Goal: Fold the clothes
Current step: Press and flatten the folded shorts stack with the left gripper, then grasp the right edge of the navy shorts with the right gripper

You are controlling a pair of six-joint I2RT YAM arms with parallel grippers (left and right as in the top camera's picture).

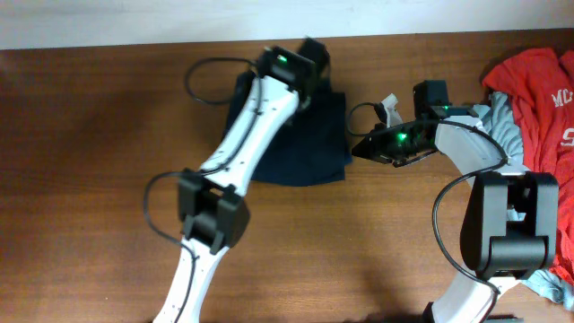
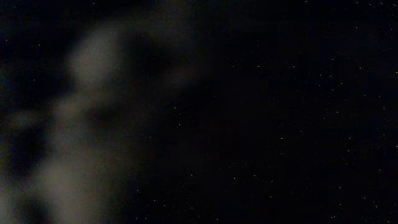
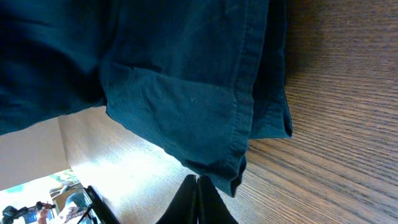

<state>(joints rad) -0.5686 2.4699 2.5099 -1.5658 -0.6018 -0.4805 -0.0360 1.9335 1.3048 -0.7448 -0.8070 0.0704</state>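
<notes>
Navy garment [image 3: 186,93] on wooden table [image 3: 336,124], closed fingers [image 3: 186,205] beside its hem

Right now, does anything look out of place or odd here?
Yes. The left wrist view is almost black and blurred, as if cloth covers it. The red tee and grey-blue garment lie heaped at the right edge of the table, beside the right arm's base; the navy garment lies folded mid-table.

free: table [image 1: 81,161] left | blocked: navy garment [image 1: 309,148] centre, red tee [image 1: 534,85] right

Navy garment [image 3: 180,93] matt woven cloth, stitched hems, counter [image 3: 336,124] grained wood, faint sheen, red tee [image 1: 525,85] soft matt cloth.
</notes>
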